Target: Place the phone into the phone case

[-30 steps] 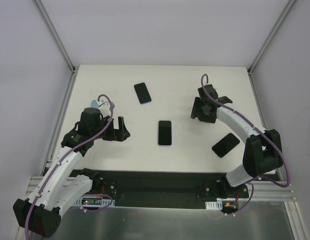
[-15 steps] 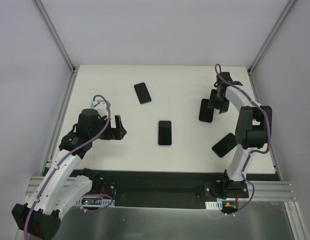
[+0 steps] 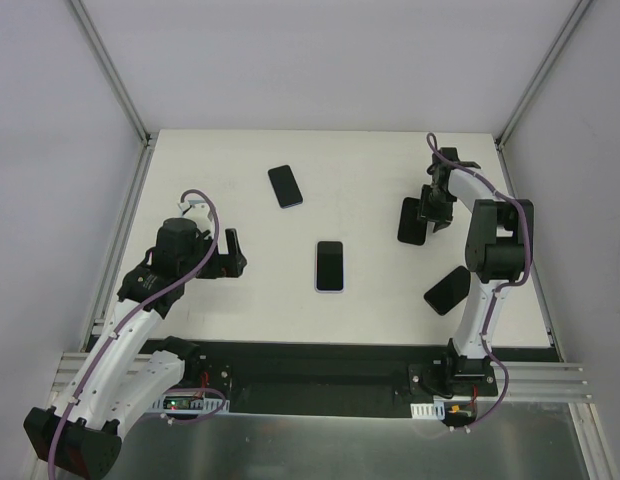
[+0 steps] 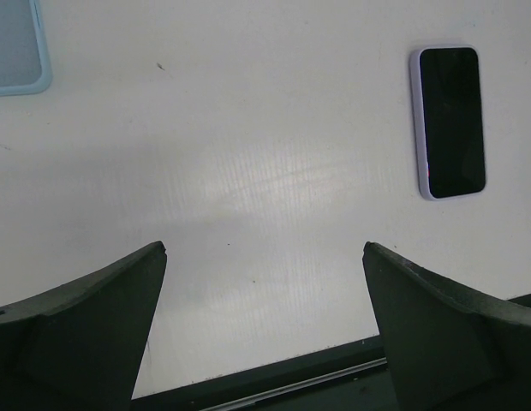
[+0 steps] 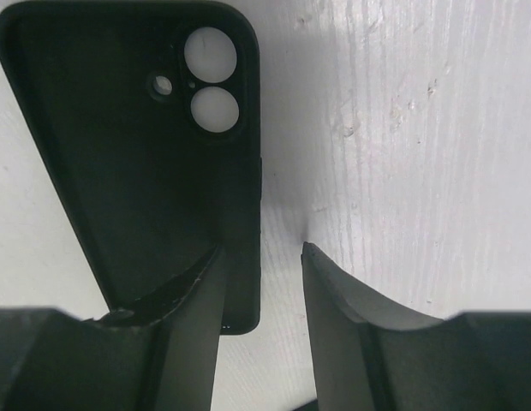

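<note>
Narrowly parted, the jaws of the right gripper (image 5: 263, 248) straddle one long side wall of the black phone case (image 5: 137, 137). One finger reaches over the case's hollow inside. The other stands on the bare table (image 5: 420, 128) outside, with a strip of white showing between it and the wall, so nothing is clamped. The case lies open side up, and its two round camera cut-outs and a smaller hole are at the end far from the jaws.

Half a second ago the case lay in this same spot with the gripper at it. A second ago that gripper was a little nearer the table's middle.

The left gripper (image 4: 265, 248) has its jaws spread wide and empty over the table, and has drawn back slightly since a second ago. The phone (image 4: 451, 120) lies flat ahead of these jaws, off to one side. It has a lilac rim and a dark screen facing up, it has not moved, and it is well apart from the right jaws and the case. A pale blue case (image 4: 17, 51) lies ahead on the other side.

Farther out lie a black phone (image 3: 285, 186) and a dark slab (image 3: 451, 290).
</note>
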Motion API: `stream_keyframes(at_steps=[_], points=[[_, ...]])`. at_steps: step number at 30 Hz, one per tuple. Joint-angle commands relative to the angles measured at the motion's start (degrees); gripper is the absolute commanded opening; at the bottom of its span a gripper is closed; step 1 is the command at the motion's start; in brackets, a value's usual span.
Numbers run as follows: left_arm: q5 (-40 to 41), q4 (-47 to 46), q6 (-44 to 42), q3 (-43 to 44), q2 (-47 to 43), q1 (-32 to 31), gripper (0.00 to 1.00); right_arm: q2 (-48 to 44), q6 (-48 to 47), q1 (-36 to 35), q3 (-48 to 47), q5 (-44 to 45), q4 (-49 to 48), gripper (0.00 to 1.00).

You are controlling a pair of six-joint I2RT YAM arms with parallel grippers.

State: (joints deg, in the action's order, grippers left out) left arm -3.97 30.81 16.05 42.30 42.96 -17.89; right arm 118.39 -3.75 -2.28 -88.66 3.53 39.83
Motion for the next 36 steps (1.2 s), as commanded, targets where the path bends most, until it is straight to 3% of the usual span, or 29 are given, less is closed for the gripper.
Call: stream_keyframes(at_steps=[1,7,14,17,24,29,36], points=[[1.9,0.5,0.6,0.5,-0.3,0.8,0.97,-0.1,-0.4,0.1,0.0,-0.5,1.8,0.41],[3.4,1.1,1.0,0.4,-0.3,0.8,0.98,0.6,-0.5,0.1,-0.9,0.1,2.8,0.26],[1.6,1.4,4.0,0.5,1.7,0.8,0.98,-6.7,2.2,-0.4,7.2,-3.3,-1.9,0.08],[3.3,2.5,4.9,1.6,4.0,0.8,0.99,-10.6,2.6,-1.5,10.5,-5.6,-2.9,0.05],[2.6,4.7,6.8,10.1,13.0,3.6,0.99,-16.6,2.6,-4.7,14.5,-1.7,-3.8,0.01],[3.7,4.8,5.0,15.8,20.4,10.2,0.99,-20.8,3.4,-6.7,19.3,-5.0,-6.8,0.01],[0.7,4.2,3.3,20.4,28.1,15.1,0.99,-26.6,6.1,-15.1,22.2,-6.6,-7.8,0.01]])
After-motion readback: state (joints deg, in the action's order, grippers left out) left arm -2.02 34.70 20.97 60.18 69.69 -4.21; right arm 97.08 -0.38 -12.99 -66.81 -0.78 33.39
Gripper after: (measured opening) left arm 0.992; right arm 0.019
